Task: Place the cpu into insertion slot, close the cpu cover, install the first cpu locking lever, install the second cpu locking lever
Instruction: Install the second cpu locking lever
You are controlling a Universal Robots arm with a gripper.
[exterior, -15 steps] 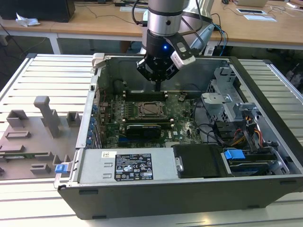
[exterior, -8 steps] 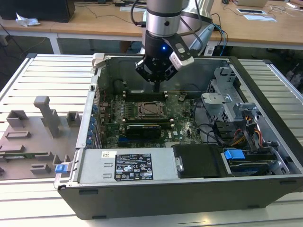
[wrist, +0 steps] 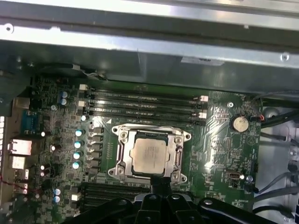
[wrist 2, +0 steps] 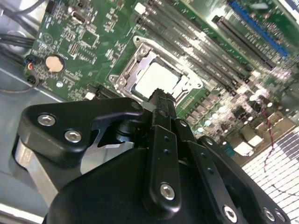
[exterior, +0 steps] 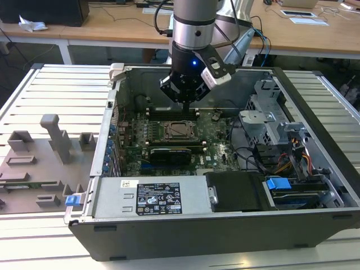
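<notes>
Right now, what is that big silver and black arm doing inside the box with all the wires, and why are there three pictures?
The box is an open computer case lying on its side. The arm is a robot arm, and the black part at its end is its gripper, which hangs above the green board inside the case.

One picture comes from a camera standing off to the side. The other two come from small cameras riding near the arm's wrist, looking down at the board.

In the middle of the board sits the cpu, a flat silver square chip. It lies in its insertion slot, with the cpu cover, a metal frame, around it. Whether that frame is locked down I cannot tell.

The gripper carries nothing that I can see. To the exterior view's left lies a grey tray of holders.
</notes>
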